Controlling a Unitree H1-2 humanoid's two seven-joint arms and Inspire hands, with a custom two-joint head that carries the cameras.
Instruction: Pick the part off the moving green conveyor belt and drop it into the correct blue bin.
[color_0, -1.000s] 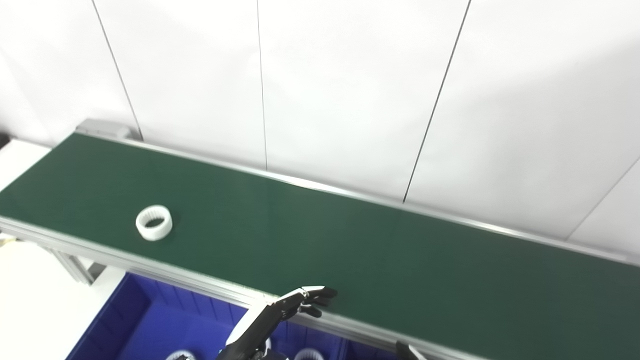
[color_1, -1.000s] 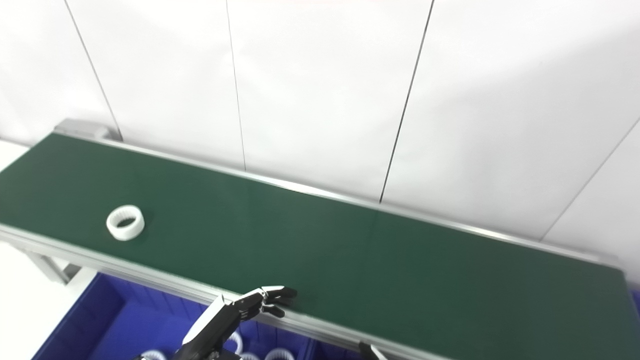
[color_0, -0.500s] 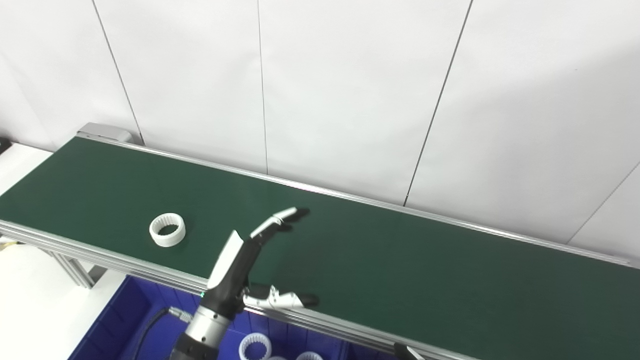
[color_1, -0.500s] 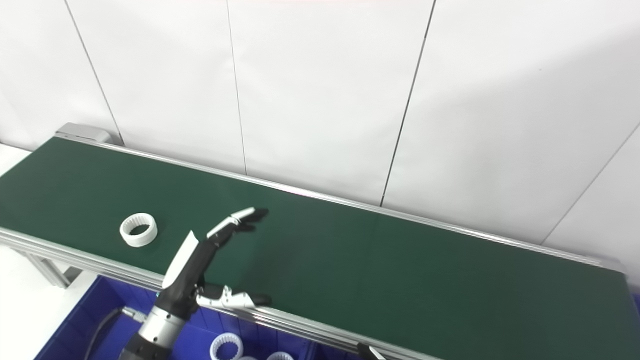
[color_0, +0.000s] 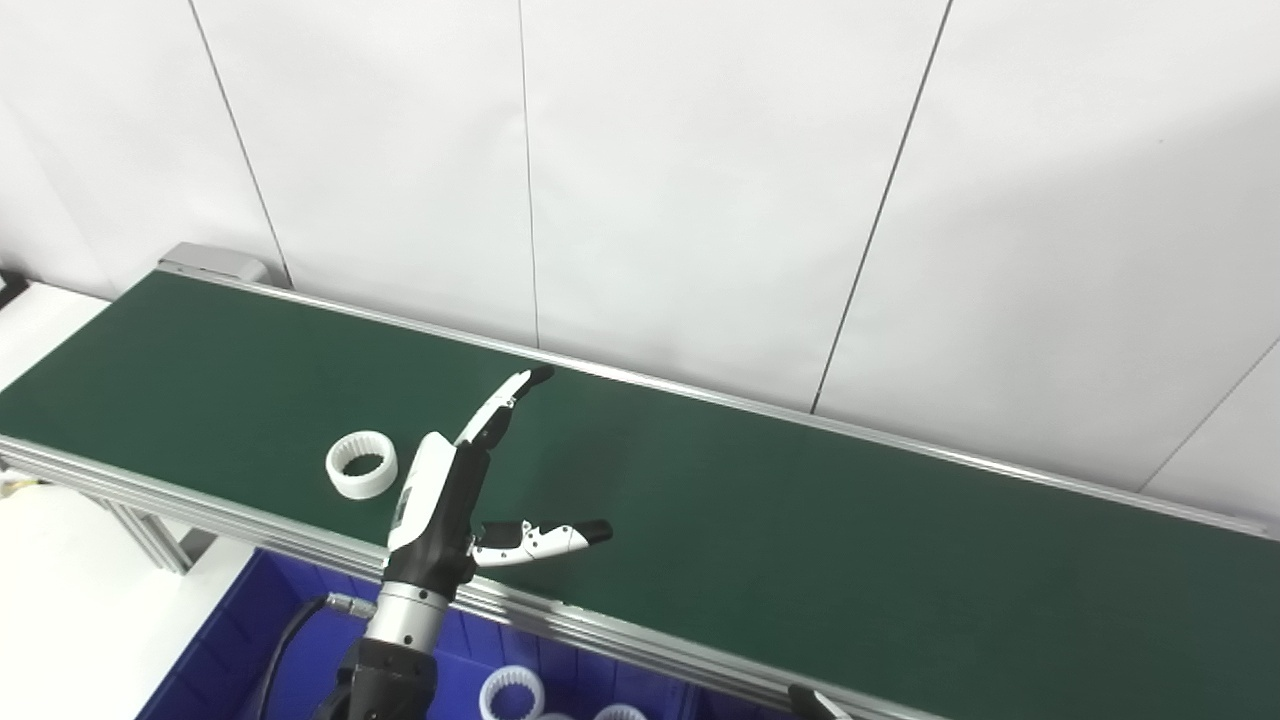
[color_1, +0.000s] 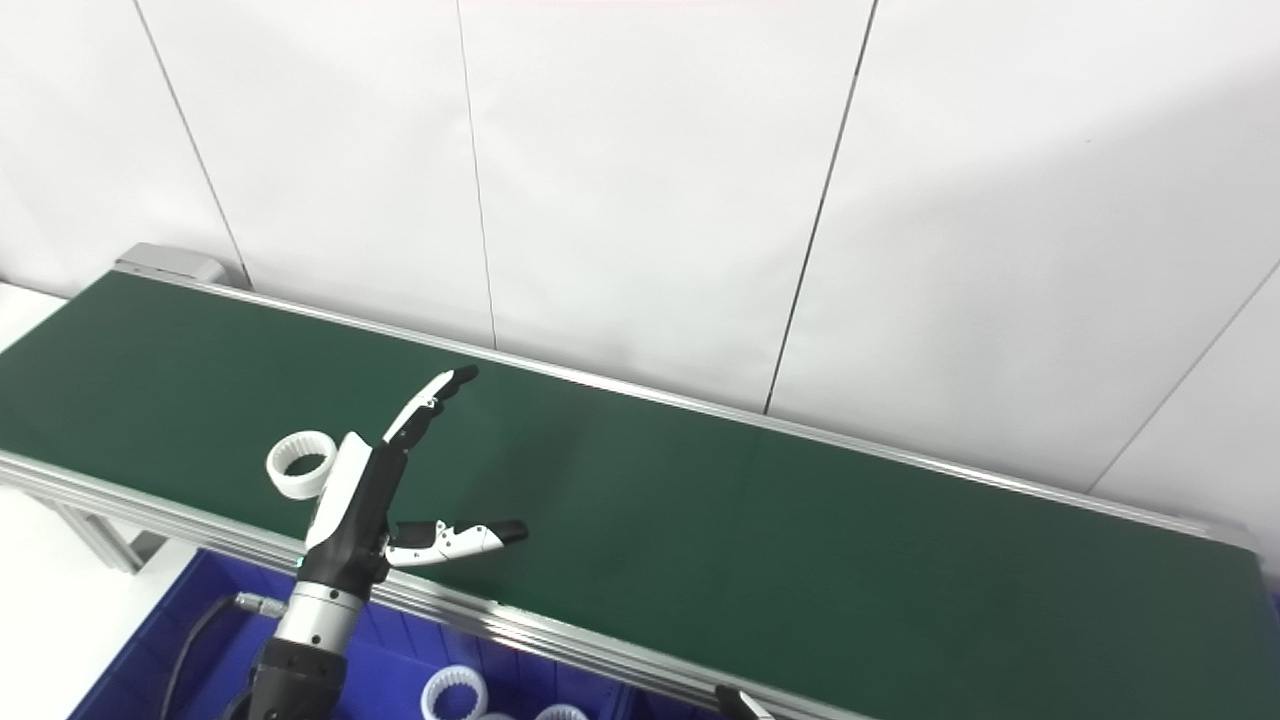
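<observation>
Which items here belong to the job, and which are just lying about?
In the job:
- white ring on the belt
- left hand, open, beside the ring
- blue bin under the belt

Lying about:
- rings already in the bin
- wall panels
- right hand, barely visible at the bottom edge

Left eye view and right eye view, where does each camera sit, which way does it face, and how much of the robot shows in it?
Left eye view: on the robot's head, looking down and forward at the green conveyor belt and the wall; shows the left hand open beside the white ring, and a dark sliver at the bottom edge, maybe the right hand.
Right eye view: beside it on the head, facing the same way; the scene sits further left.
Shared: belt, ring, left hand, blue bin with rings in it.
</observation>
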